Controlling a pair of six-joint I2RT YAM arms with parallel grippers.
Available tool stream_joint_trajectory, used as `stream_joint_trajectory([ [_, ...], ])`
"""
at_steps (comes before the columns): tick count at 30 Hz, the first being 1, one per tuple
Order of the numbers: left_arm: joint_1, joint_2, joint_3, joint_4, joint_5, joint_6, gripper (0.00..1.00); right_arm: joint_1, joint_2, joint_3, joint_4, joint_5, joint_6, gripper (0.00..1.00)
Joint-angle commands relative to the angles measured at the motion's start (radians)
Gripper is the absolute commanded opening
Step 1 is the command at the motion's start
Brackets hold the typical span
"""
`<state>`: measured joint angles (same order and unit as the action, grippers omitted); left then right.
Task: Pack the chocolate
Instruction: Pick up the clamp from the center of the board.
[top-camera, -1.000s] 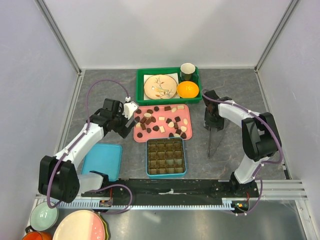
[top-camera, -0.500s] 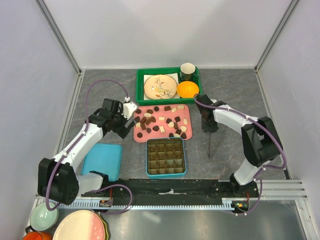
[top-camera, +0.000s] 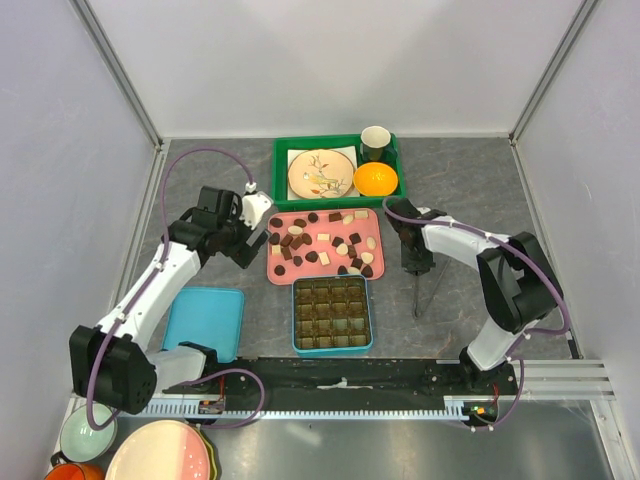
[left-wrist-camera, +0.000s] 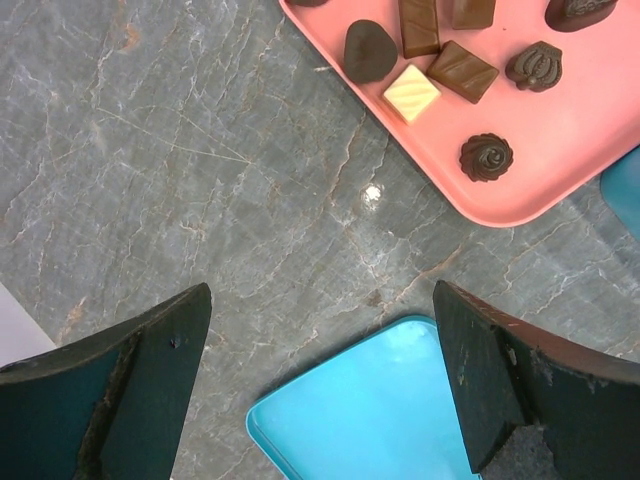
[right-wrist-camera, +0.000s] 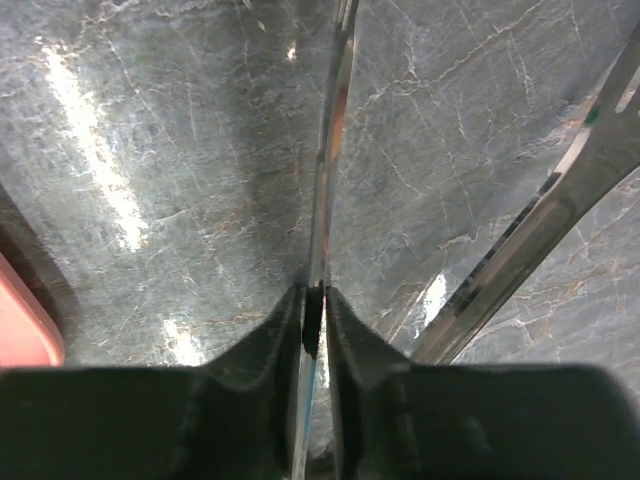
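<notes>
No packing appears done: the chocolate (top-camera: 297, 240) is all seen on the pink tray (top-camera: 300, 275) at table centre; the box (top-camera: 295, 315) at the tray's 6 o'clock is judged unfilled; the tongs (top-camera: 425, 290) at 3 o'clock are pinched by the right gripper (right-wrist-camera: 315, 295); the left gripper (left-wrist-camera: 320, 310) is spread wide and empty at 9 o'clock.

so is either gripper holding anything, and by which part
The right gripper pinches the metal tongs by one of their two thin arms; the other arm is free. The left gripper is open, holding nothing.
</notes>
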<state>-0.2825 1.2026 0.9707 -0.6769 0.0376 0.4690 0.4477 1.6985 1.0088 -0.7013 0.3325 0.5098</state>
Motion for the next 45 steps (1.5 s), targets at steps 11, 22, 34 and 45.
stream_joint_trajectory([
  [11,0.003,-0.150,0.086,-0.079,0.197,0.086,0.99,0.039,-0.325,0.025,-0.036,-0.087,-0.080,0.00],
  [22,0.005,-0.507,0.094,-0.171,0.619,0.362,0.99,0.342,-0.435,0.249,-0.121,-0.329,-0.405,0.00],
  [34,0.003,-0.600,0.100,-0.527,0.892,0.811,0.96,0.687,-0.464,0.224,-0.016,-0.429,-0.682,0.00],
  [45,0.002,-0.437,0.235,-0.768,1.015,0.948,0.84,0.829,-0.421,0.283,-0.113,-0.337,-0.780,0.00],
])
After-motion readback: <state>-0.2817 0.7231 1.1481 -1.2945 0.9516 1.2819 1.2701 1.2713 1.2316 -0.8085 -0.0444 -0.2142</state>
